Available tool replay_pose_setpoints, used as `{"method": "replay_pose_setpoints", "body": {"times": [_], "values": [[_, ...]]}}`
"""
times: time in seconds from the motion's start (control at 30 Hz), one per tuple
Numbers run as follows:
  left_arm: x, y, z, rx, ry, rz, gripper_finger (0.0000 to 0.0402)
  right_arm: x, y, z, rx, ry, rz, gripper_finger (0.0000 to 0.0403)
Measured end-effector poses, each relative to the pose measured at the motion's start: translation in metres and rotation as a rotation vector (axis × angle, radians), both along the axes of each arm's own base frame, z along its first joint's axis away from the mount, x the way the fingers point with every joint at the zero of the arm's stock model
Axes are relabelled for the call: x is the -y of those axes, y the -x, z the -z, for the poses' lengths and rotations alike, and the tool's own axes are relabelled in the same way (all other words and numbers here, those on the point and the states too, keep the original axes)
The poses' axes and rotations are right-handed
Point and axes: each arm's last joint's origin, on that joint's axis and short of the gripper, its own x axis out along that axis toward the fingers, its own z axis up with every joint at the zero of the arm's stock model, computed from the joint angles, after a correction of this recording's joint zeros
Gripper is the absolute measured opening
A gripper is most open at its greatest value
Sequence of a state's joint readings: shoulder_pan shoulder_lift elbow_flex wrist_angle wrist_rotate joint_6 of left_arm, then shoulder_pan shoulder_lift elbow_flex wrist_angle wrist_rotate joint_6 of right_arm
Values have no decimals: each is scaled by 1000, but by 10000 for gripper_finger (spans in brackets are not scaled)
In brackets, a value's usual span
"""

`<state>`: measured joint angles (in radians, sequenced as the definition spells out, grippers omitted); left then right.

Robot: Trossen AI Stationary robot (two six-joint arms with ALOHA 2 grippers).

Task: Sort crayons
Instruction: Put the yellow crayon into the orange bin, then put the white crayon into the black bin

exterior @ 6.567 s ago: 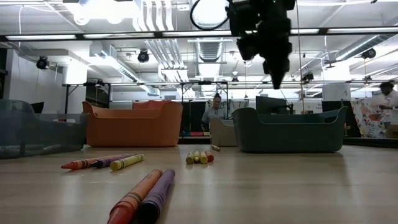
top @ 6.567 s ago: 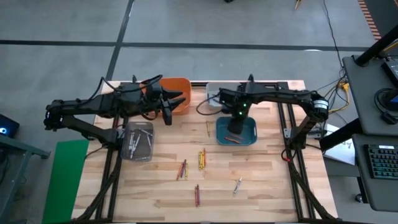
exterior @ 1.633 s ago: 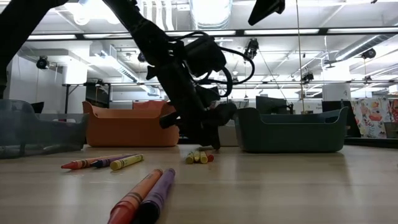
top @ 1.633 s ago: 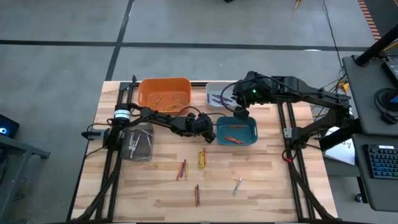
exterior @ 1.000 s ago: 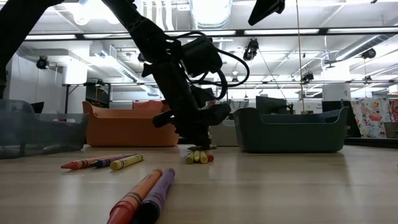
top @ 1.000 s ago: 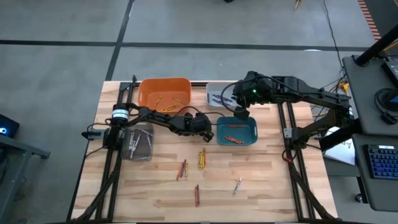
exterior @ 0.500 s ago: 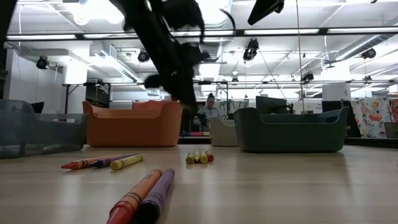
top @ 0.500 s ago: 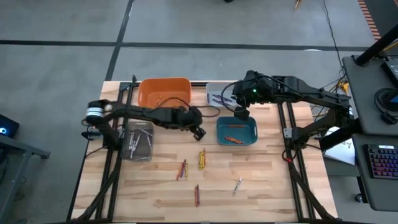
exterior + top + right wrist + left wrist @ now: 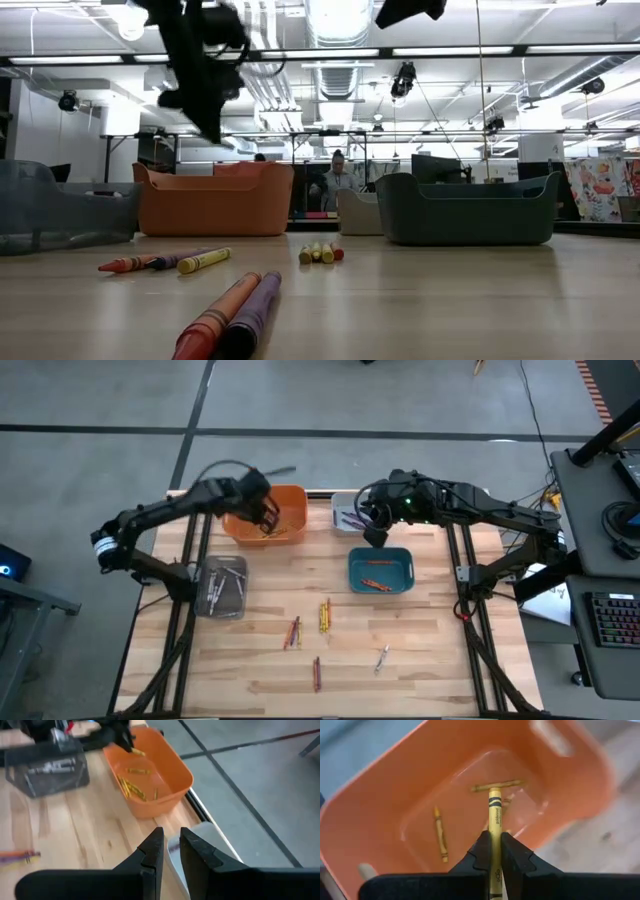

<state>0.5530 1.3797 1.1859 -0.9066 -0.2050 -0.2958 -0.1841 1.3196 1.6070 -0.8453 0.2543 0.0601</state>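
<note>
My left gripper hangs over the orange bin, shut on a yellow crayon. Several yellow crayons lie on the bin's floor. Loose crayons lie on the table: yellow ones, red and orange ones, a red one and a grey one. My right gripper hovers between the white bin and the teal bin. Its fingers stand a little apart with nothing between them. My left gripper pinches the yellow crayon's rear half between its two fingers. The crayon lies along the fingers, and its front end sticks out past their tips. The fingers come slanting down from above. The crayon is lifted clear, above the orange bin's inside.
A grey bin with grey sticks stands at the table's left. The teal bin holds orange-red crayons. In the low view an orange and a purple crayon lie close to the camera. A person sits in the room beyond.
My left gripper has risen from the table beside the teal bin and swung toward the far left, carrying the yellow crayon over the orange bin. My right gripper has shifted a little toward the left.
</note>
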Motion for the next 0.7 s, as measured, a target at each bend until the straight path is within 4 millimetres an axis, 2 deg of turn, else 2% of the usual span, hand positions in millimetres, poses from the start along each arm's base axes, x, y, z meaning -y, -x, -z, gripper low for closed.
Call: {"method": "replay_pose_setpoints", "body": {"times": [0.13, 0.23, 0.4, 0.7], "values": [[-42, 18, 27, 1, 110, -148, 0, 1, -7, 0, 30, -25, 22, 52], [-57, 26, 41, -40, 157, -230, 3, 2, -9, 0, 49, -55, 46, 52], [-63, 25, 48, -60, 166, -235, 22, 2, -9, -1, 81, -97, 79, 52], [-61, 26, 44, -67, 144, -196, 57, 0, -8, 1, 131, -278, 148, 52]]}}
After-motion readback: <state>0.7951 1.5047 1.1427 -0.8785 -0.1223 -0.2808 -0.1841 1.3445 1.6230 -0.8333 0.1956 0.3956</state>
